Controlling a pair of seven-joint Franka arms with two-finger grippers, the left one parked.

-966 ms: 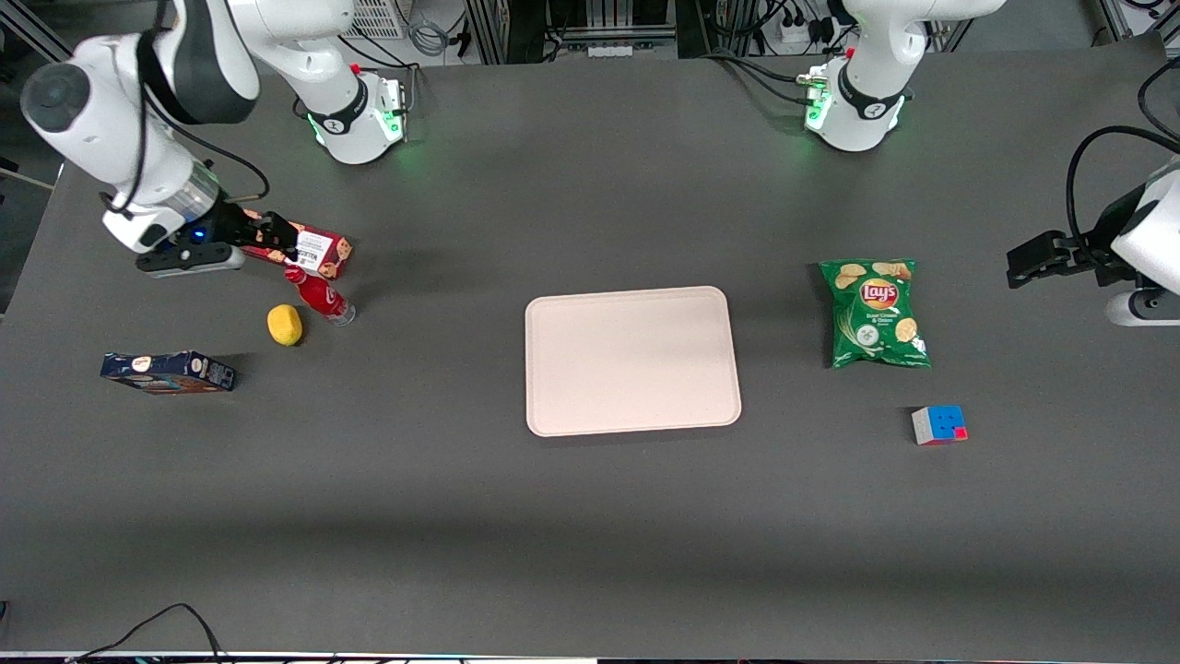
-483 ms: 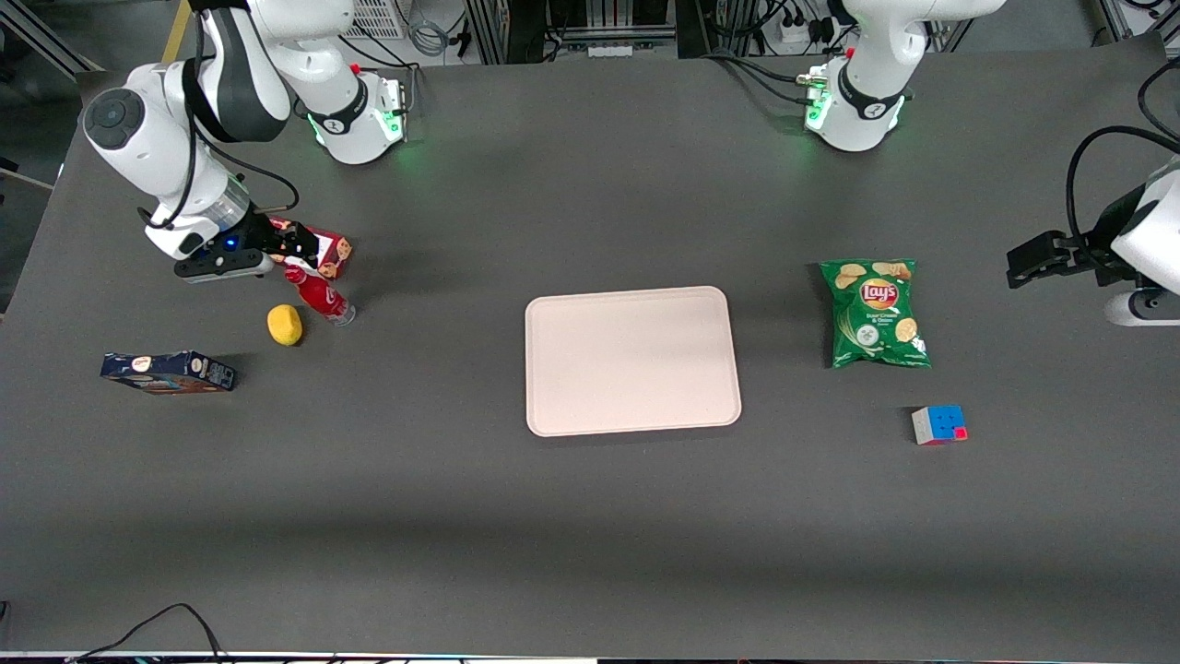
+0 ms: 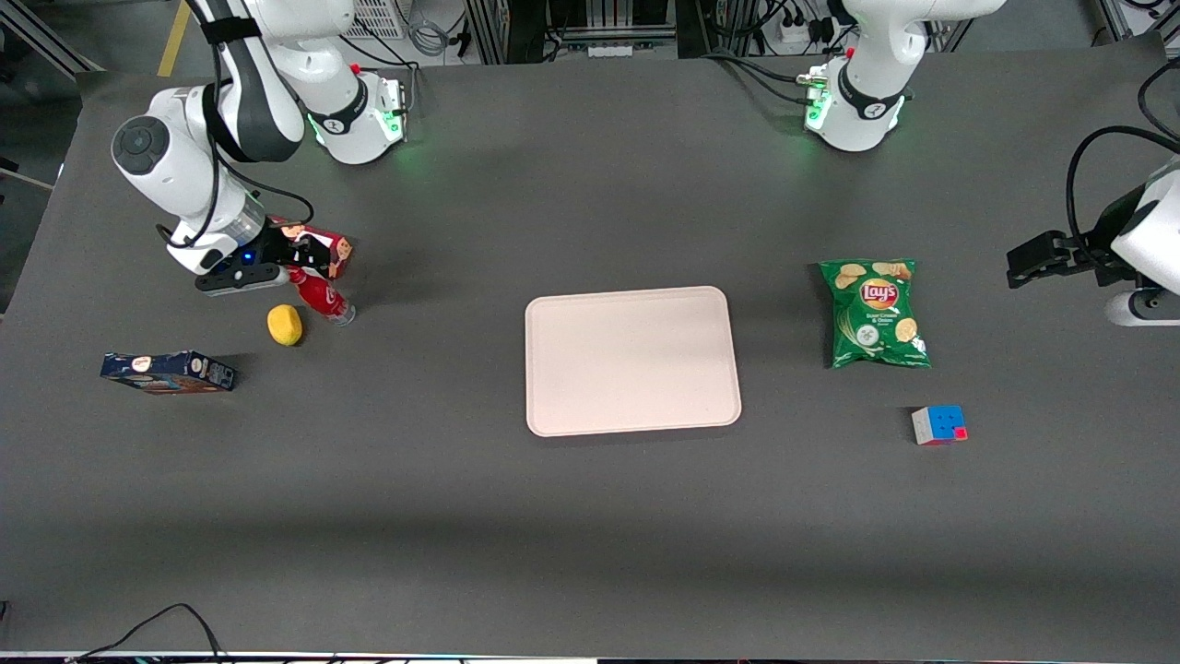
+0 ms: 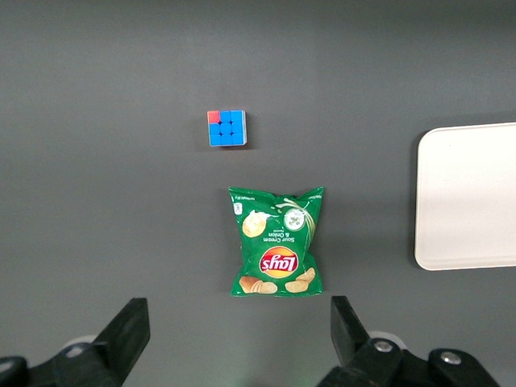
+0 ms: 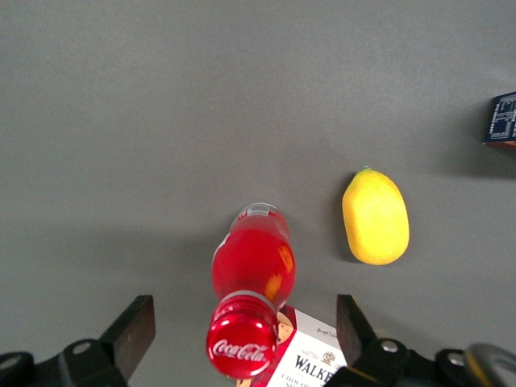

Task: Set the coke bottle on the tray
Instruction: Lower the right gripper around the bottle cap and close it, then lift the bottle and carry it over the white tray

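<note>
Gripper over coke bottle, nothing grabbed yet.
I see my gripper [image 3: 300,261] spread wide above the lying coke bottle [image 3: 322,296], cap [image 5: 241,347] between the fingers; lemon [image 3: 285,325] beside it, tray [image 3: 632,360] well apart.

The gripper [image 3: 304,254] covers the coke bottle's [image 3: 323,300] cap and much of the red cookie box [image 3: 334,251] in the front view. In the right wrist view the cookie box [image 5: 310,359] and the dark blue box [image 5: 501,121] at three o'clock are cut off by the edge. The tray [image 4: 468,197] is cropped in the left wrist view.
</note>
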